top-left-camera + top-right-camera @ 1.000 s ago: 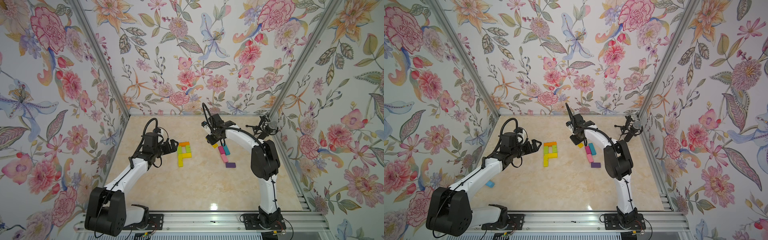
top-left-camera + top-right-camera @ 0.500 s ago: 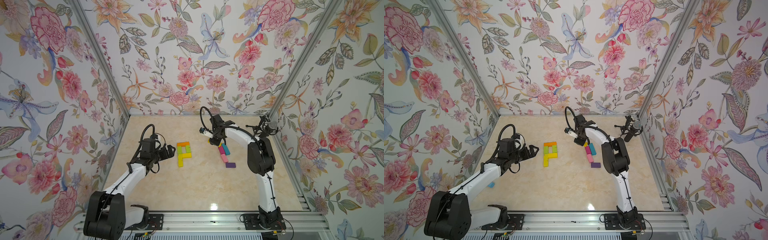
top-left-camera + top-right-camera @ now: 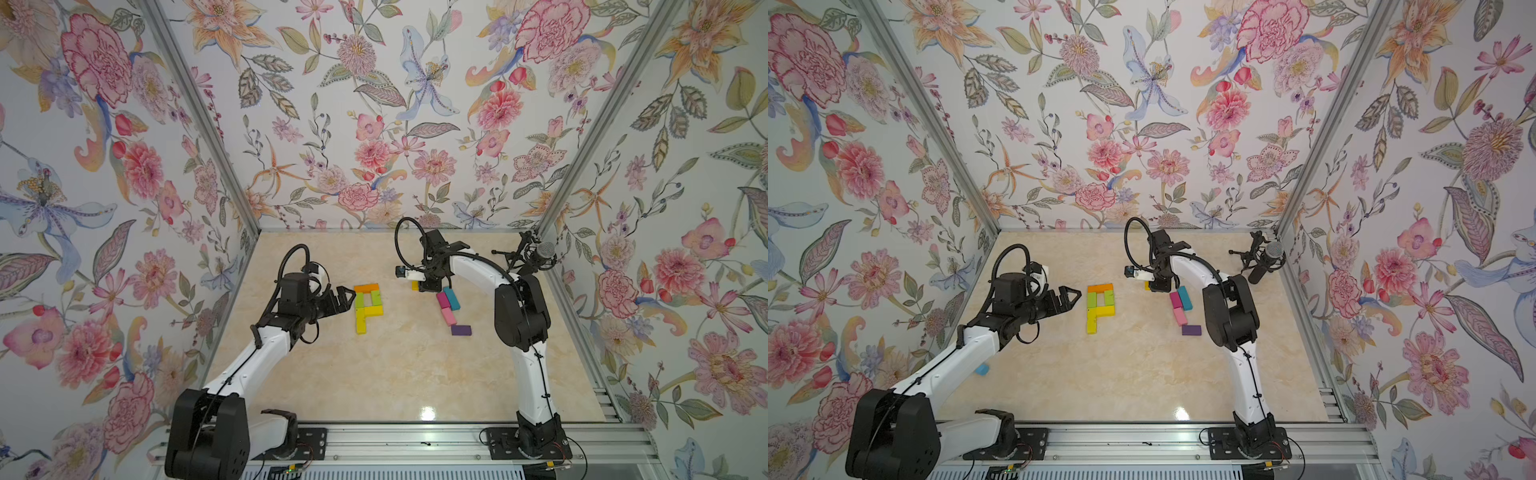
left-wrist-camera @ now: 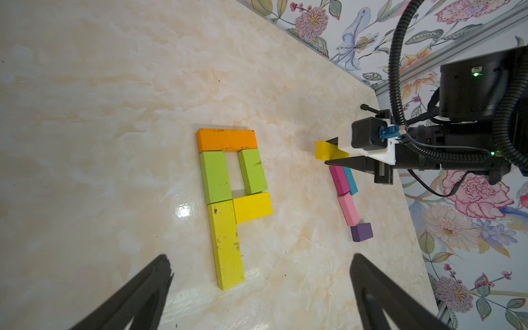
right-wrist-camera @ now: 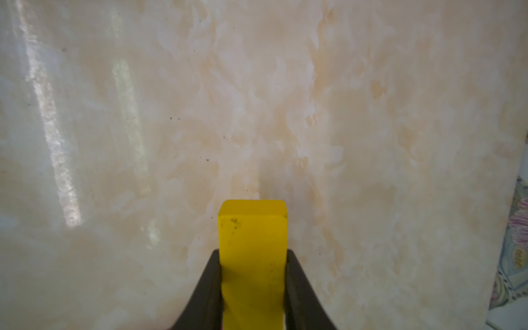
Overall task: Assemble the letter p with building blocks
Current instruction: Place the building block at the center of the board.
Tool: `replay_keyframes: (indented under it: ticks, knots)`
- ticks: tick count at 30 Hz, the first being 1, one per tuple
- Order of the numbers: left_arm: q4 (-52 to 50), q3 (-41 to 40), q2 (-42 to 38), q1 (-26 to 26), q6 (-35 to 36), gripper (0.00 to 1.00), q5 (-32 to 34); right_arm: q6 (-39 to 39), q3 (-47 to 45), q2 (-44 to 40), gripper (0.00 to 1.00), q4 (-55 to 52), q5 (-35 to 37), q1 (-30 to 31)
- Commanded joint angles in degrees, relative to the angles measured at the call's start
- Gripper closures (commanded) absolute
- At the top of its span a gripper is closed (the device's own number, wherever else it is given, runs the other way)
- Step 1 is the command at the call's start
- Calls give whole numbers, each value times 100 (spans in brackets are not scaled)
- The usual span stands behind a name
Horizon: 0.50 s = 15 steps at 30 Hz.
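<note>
Five building blocks lie together in a P shape [image 3: 365, 305] [image 3: 1099, 305]: an orange block [image 4: 227, 140] across the top, two lime green blocks [image 4: 215, 177] [image 4: 253, 171], a short yellow one [image 4: 253, 207] and a long yellow stem [image 4: 227, 245]. My left gripper [image 4: 261, 257] [image 3: 349, 297] is open just left of the P, nothing between its fingers. My right gripper [image 5: 253, 253] [image 3: 428, 284] is shut on a yellow block [image 5: 253, 228] [image 4: 325, 150], low over the table right of the P.
Loose blocks lie beside the right gripper: dark pink [image 3: 443, 300], teal [image 3: 451, 298], light pink [image 3: 448, 316] and purple [image 3: 461, 330]. A blue block [image 3: 981, 369] sits by the left arm. A microphone on a stand [image 3: 536, 253] occupies the back right corner.
My right gripper has shifted a little to the left with the yellow block, its wrist turning. The left arm has moved slightly beside the P, its gripper still open.
</note>
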State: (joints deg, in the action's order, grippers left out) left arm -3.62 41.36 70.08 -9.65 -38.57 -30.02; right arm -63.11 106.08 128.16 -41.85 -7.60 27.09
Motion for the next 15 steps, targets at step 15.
replay_keyframes:
  ticks: [15]
  knots:
    - [-35,71,-144,60,-90,1,-276,-337,435,714,78,-293,-470,2]
